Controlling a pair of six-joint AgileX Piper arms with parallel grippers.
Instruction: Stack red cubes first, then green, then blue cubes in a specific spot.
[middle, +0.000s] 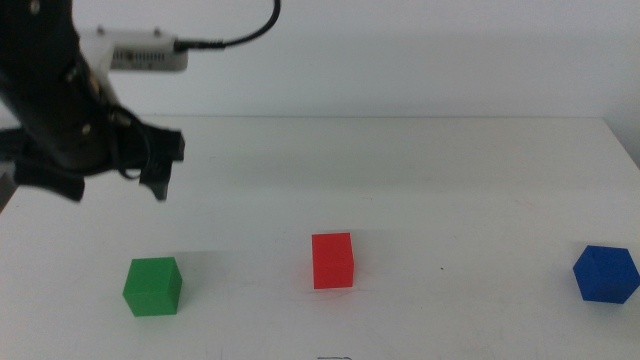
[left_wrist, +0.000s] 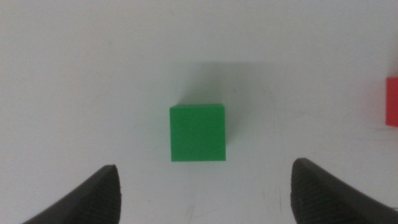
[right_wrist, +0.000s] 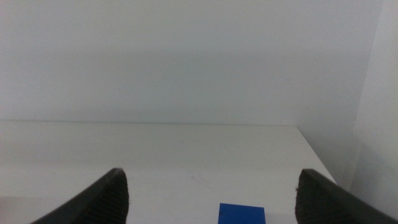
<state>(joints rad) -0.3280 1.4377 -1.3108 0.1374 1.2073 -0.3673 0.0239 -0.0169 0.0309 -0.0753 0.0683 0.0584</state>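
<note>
The red cube (middle: 332, 260) stands alone on the white table near the front middle, and its edge shows in the left wrist view as the red cube (left_wrist: 392, 101). To its left sits the green cube (middle: 152, 286). My left gripper (middle: 115, 188) hovers open above and just behind it. In the left wrist view the green cube (left_wrist: 198, 132) lies ahead of the wide-apart jaws of the left gripper (left_wrist: 205, 171), untouched. The blue cube (middle: 605, 273) rests far right. My right gripper (right_wrist: 211, 174) is open, out of the middle view, with the blue cube (right_wrist: 242, 213) just ahead of it.
The white table (middle: 420, 170) ends at a back edge against a pale wall, and its right edge runs close behind the blue cube. A cable and the white camera housing (middle: 150, 55) ride on the left arm.
</note>
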